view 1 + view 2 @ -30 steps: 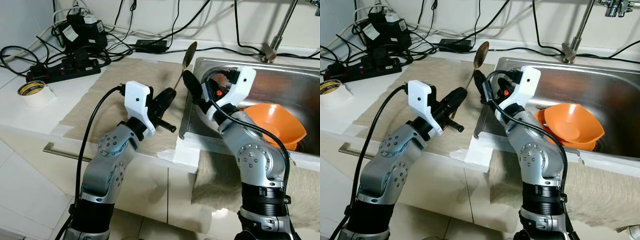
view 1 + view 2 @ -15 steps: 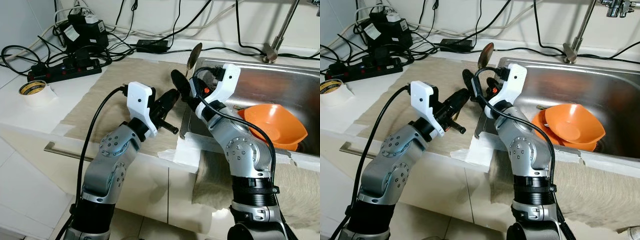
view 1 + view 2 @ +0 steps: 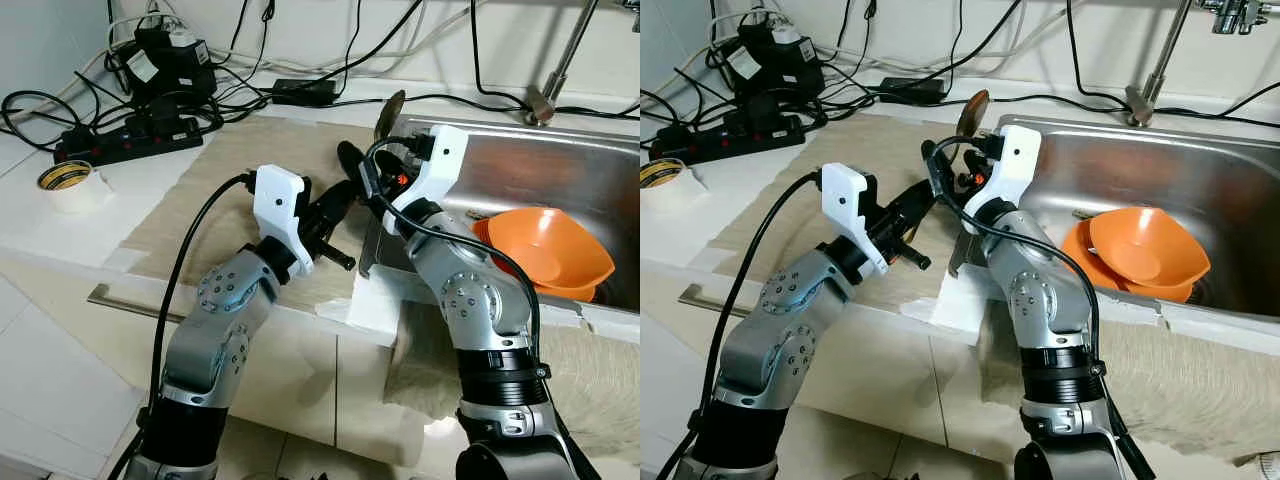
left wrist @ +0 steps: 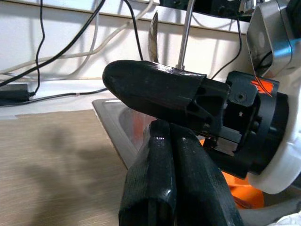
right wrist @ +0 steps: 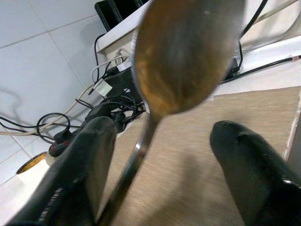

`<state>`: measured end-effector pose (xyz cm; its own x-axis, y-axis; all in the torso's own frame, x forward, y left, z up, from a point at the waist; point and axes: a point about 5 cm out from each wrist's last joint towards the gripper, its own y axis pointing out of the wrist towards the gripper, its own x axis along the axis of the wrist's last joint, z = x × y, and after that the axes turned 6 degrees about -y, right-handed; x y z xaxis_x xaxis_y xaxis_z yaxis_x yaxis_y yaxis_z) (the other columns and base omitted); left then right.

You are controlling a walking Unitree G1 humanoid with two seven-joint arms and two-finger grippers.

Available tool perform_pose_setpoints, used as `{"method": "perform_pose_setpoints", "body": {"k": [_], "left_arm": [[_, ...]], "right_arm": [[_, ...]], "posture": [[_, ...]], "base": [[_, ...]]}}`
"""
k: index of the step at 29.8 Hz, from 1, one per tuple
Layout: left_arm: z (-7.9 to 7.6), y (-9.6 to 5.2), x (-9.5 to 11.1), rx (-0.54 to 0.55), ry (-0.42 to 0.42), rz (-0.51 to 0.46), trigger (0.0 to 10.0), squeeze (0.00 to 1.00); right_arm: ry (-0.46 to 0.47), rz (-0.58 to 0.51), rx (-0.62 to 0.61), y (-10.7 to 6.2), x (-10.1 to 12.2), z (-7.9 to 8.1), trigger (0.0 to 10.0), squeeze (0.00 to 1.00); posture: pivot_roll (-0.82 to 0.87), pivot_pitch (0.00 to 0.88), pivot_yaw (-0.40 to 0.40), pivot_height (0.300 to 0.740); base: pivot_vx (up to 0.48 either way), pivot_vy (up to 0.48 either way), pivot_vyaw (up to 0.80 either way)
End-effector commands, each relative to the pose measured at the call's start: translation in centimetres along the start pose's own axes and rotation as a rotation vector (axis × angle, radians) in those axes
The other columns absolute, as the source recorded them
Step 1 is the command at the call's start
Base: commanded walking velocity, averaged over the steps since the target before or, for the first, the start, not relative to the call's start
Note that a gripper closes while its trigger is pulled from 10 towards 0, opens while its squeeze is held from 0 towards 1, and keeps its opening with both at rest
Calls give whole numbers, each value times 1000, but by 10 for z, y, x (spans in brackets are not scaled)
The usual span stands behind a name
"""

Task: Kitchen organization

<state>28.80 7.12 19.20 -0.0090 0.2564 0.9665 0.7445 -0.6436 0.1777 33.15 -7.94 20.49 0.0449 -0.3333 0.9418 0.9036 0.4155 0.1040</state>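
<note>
— Spoon [image 5: 181, 56]: where is it, and which camera tells you most?

— The right wrist view shows its bowl close up, brownish and blurred, with the thin handle running down between the two black fingers [image 5: 80, 174]. The head views show it standing upright above the counter, just beside the left rim of the sink [image 3: 520, 135].

— How does the right gripper [image 3: 362, 172] stand?

— Its fingertips are spread apart, one on each side of the handle. The spoon is held by the left gripper, but the exact contact is hidden, so I cannot tell how it is clamped.

— And the left gripper [image 3: 335, 200]?

— The left wrist view shows its two fingers pressed together with the spoon's handle hidden between them, just beside the right gripper's black finger. The head views put it over the beige mat [image 3: 230, 170], near the counter's front edge.

— What else is around?

— Orange bowls [image 3: 545, 255] lie stacked in the steel sink, toward its front. A faucet [image 3: 555, 70] rises at the sink's back rim. A roll of tape [image 3: 65, 180] sits at the counter's left edge, and a power strip [image 3: 125, 135] with tangled black cables lies at the back left by the white wall. A cloth [image 3: 1200, 380] hangs over the front edge below the sink.
</note>
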Motion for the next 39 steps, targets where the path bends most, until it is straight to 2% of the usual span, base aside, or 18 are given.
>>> {"method": "perform_pose_setpoints", "body": {"k": [1, 39], "left_arm": [[-11, 4, 17, -85, 24, -72, 0, 12], [-10, 3, 18, -94, 32, -68, 0, 12]], "right_arm": [[-15, 46, -84, 0, -8, -13, 0, 0], [-11, 39, -98, 1, -9, -14, 0, 0]], "posture": [[-71, 0, 79, 736], [-67, 0, 81, 736]], "base": [[0, 0, 0], [0, 0, 0]]}}
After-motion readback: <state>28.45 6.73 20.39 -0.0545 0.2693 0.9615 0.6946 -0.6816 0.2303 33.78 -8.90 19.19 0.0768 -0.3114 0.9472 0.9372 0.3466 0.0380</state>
